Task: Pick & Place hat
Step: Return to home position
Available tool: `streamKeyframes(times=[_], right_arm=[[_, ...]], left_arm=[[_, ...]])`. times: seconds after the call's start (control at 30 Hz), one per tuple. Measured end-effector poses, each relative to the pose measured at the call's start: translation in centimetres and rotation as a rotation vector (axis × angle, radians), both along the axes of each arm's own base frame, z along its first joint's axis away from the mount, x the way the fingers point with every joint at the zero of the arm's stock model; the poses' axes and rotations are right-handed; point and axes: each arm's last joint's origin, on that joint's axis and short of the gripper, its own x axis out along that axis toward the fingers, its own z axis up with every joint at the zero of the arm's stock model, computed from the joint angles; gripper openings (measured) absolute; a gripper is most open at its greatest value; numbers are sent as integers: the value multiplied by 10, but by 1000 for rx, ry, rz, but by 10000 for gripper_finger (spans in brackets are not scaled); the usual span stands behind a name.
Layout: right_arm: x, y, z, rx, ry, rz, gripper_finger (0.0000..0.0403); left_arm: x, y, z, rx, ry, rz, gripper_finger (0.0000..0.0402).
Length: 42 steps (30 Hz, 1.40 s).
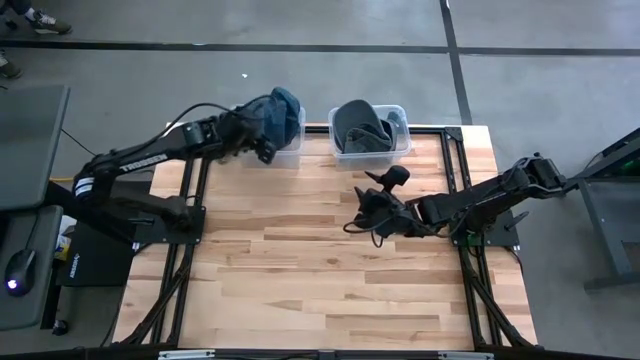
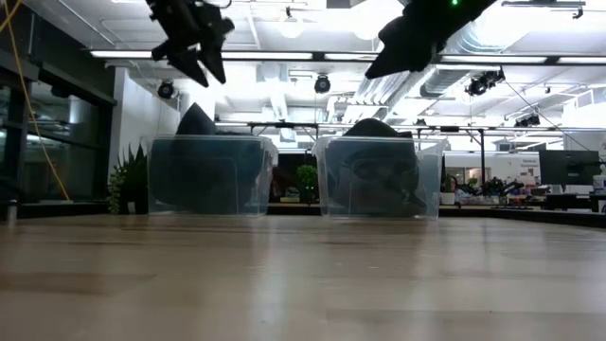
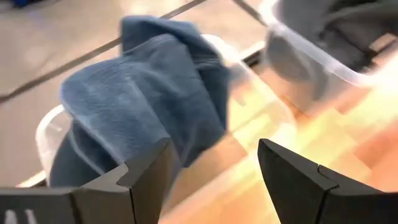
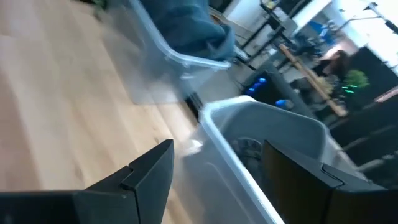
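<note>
Two clear plastic bins stand side by side at the far edge of the light wooden table (image 1: 320, 290). The left bin (image 1: 292, 152) holds the blue fabric cap (image 1: 281, 108), heaped above its rim. The right bin (image 1: 400, 148) holds the gray caps (image 1: 362, 128). No cap lies on the board, so placing looks complete and only the arms' retreat remains.

The left gripper (image 3: 213, 146) hovers beside the left bin's near rim, fingers spread and empty. The right gripper (image 4: 217, 146) hangs over the table's right middle, spread and empty. The near half is open room.

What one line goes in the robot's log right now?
blue cap: left bin; gray caps: right bin; left claw: open, raised; right claw: open, raised
</note>
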Motion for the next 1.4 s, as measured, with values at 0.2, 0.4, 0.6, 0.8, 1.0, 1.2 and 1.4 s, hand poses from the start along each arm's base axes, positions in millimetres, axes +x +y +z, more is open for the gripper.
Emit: streamKeyframes(times=[0.2, 0.4, 0.6, 0.8, 1.0, 1.2, 1.4], right_arm=[[-3, 3, 9, 124, -77, 84, 239], [-22, 14, 25, 183, -136, 136, 236], [-52, 28, 37, 256, -163, 188, 226], [-75, 41, 40, 291, -179, 201, 225], [-88, 52, 29, 277, -246, 178, 224], [-98, 50, -7, 387, -364, 237, 224], [-114, 37, -37, 465, -539, 321, 224]], left_arm=[[1, -33, 10, 86, 18, -145, 229], [-9, -69, 16, 157, -52, -259, 180], [-22, -98, -6, 176, -143, -383, 111], [-41, -115, -30, 223, -228, -468, 76], [-60, -120, -52, 213, -348, -497, 74], [-76, -120, -62, 213, -401, -522, 74], [-82, -120, -75, 221, -378, -558, 74]])
